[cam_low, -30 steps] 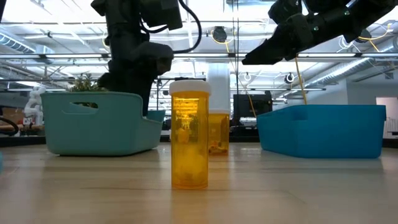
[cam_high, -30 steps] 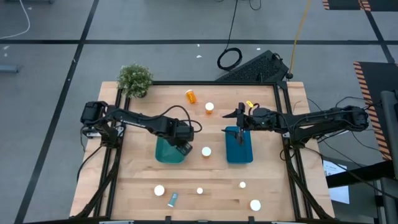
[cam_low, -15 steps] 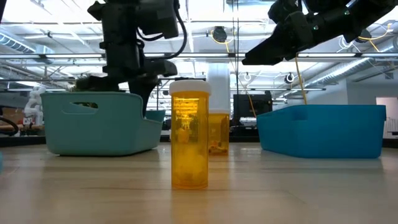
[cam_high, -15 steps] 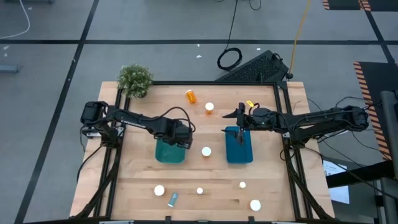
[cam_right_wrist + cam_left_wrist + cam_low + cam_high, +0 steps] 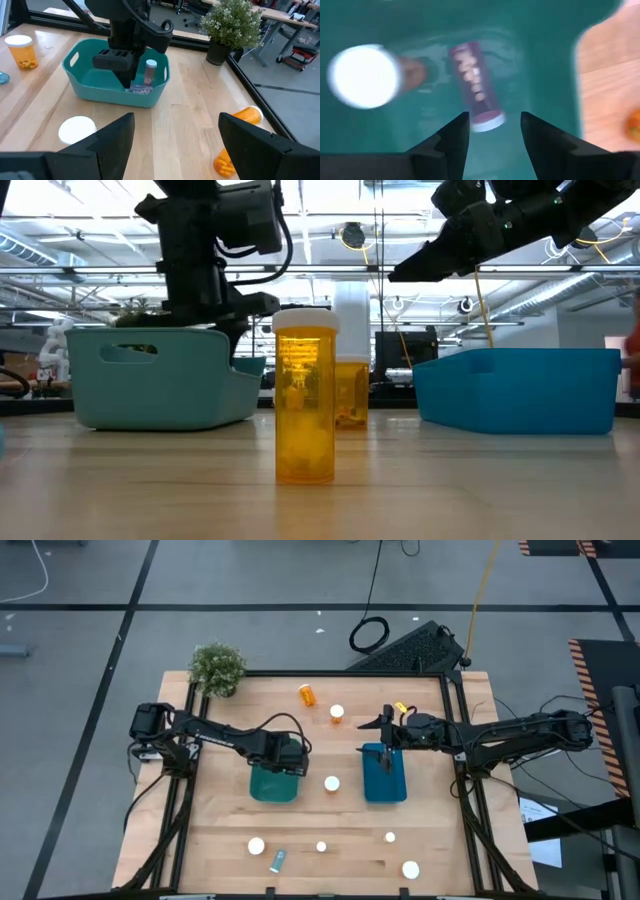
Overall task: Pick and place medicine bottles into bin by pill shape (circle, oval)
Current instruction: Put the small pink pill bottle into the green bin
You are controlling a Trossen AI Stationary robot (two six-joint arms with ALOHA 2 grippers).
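Overhead, two dark robot arms reach inward across a pale wooden tabletop (image 5: 220, 830). The left hand (image 5: 492, 131) points down into a teal plastic bin (image 5: 272, 784), its two dark fingers (image 5: 454, 140) spread apart with nothing between them. Lying on the floor of that bin, just beyond the fingertips, is a medicine bottle with a purple label (image 5: 475, 90) on its side, and beside it an upright bottle with a round white cap (image 5: 364, 76).

The right hand (image 5: 386, 726) hovers above the far end of a darker blue plastic bin (image 5: 385, 778); in its own wrist view the fingers stand wide apart and hold nothing.

Other bottles are scattered about. An orange translucent bottle (image 5: 307, 694) lies on its side near the far edge, with a white-capped one (image 5: 337, 712) standing close by. Another white-capped bottle (image 5: 331, 783) stands between the two bins. Along the near edge are four more white caps and a small teal bottle (image 5: 277, 860) lying down. From tabletop height, an orange bottle with a white cap (image 5: 304, 394) stands in the foreground, partly hiding another behind it.

A small green potted plant (image 5: 217, 667) sits at the far left corner. Around the tabletop is a grey floor with black lines; the level view shows a bright room with ceiling trusses.
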